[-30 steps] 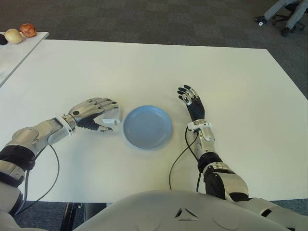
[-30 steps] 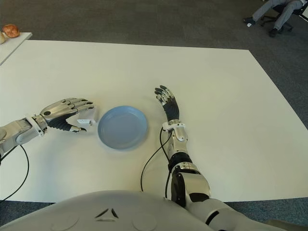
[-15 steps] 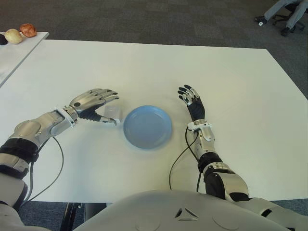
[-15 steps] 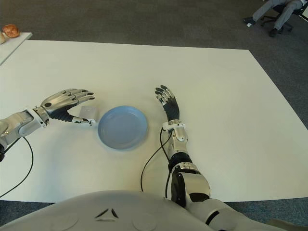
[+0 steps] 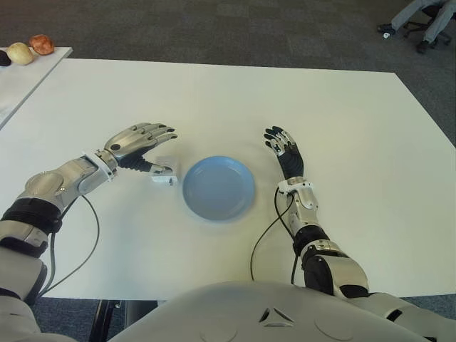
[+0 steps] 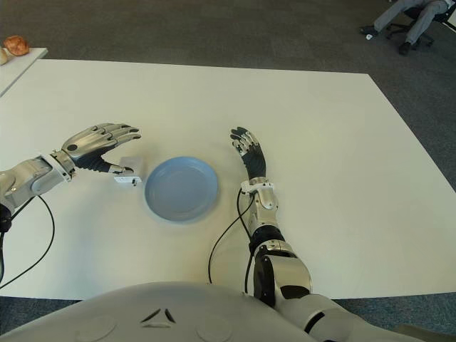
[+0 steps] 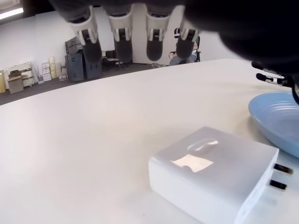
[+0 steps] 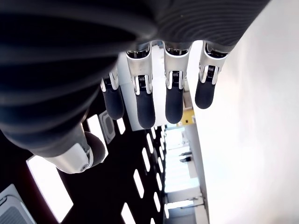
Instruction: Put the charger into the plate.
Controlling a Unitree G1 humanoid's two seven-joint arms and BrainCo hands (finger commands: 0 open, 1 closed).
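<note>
The charger (image 5: 164, 172) lies flat on the tabletop (image 5: 214, 100) just left of the plate (image 5: 218, 187), its prongs pointing toward the robot's body. The left hand (image 5: 137, 146) hovers directly over it, far nearer than the right hand (image 5: 285, 149), which shows right of the plate with relaxed fingers. The left fingers (image 7: 120, 39) are spread, holding nothing.

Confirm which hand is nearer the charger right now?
Left. The left hand hovers open right over the charger, which lies on the table by the plate's left rim. The right hand shows to the right of the plate.
</note>
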